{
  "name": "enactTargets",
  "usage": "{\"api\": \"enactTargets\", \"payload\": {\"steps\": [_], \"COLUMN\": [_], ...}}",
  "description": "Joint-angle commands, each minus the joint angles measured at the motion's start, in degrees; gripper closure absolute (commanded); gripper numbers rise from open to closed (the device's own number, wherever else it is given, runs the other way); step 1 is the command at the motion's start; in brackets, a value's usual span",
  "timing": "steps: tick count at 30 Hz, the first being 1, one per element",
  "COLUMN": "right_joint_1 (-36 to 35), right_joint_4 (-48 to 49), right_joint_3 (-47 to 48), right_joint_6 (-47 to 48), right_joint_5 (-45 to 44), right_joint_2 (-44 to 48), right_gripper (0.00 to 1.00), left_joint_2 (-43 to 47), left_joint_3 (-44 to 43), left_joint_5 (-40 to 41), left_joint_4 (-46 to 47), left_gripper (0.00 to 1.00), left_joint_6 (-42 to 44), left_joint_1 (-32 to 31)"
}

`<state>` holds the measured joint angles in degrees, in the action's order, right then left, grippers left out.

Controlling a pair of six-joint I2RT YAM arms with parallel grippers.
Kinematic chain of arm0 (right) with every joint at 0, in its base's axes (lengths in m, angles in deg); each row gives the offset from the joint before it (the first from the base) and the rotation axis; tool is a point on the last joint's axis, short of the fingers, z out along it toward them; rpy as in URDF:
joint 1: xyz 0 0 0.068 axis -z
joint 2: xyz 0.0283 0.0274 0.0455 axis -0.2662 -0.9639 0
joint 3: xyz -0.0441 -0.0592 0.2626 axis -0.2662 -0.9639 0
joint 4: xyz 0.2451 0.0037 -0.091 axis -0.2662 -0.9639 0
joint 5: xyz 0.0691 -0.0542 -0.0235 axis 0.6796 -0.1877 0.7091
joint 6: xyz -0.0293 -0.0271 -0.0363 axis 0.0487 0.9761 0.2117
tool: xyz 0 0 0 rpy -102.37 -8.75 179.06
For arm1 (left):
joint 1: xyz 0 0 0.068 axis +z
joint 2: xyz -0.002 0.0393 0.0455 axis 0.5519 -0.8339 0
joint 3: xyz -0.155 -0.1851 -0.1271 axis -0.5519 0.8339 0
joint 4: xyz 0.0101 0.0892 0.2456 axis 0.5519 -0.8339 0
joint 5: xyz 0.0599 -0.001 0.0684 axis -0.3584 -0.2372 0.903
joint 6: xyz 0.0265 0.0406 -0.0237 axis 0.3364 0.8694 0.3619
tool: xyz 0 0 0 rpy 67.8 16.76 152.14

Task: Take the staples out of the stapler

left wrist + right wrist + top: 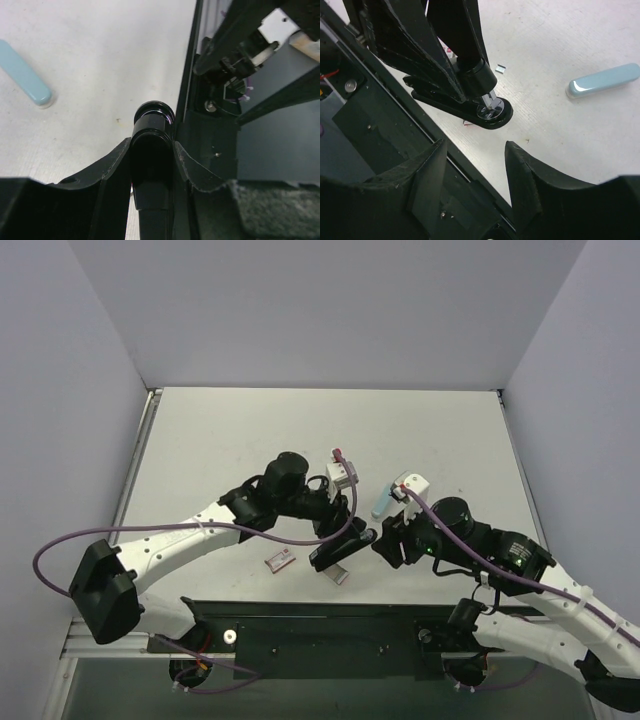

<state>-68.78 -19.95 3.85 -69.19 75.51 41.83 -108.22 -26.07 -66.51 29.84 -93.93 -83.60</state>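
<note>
Pale tabletop (250, 430), black stapler (490, 112) clamped in left tool (152, 145), right tool (475, 150) open just before it, seemingly apart.

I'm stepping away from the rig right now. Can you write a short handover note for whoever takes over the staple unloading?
Left tool: shut on the stapler, holding it up above the table.
Right tool: open and empty, facing the stapler's end, not touching it.
On the table: a pale blue piece apart from the stapler, a small silvery piece beyond it (likely staples), and a pinkish-red box.
Done: some staples seem to be out.
Left: it cannot be seen whether staples remain inside. Check, then clear any that do.
</note>
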Motion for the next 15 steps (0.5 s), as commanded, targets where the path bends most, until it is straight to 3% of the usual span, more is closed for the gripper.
{"api": "enactTargets", "payload": {"steps": [1, 6, 15], "right_joint_1": [-0.45, -1.24, -3.96], "right_joint_4": [-2.01, -3.07, -3.42], "right_joint_3": [3.82, 6.11, 9.1], "right_joint_6": [6.23, 9.4, 12.31], "right_joint_5": [7.02, 14.41, 17.05], "right_joint_2": [-1.25, -2.39, -3.18], "right_gripper": [0.54, 0.53, 0.53], "left_joint_2": [5.96, 8.15, 12.2], "left_joint_3": [0.81, 2.92, 5.12], "left_joint_5": [-8.49, -13.85, -19.66], "left_joint_4": [9.65, 11.06, 14.58], "left_gripper": [1.0, 1.0, 1.0], "left_joint_6": [-3.87, -6.5, -9.23], "left_joint_1": [-0.17, -0.25, -0.6]}}
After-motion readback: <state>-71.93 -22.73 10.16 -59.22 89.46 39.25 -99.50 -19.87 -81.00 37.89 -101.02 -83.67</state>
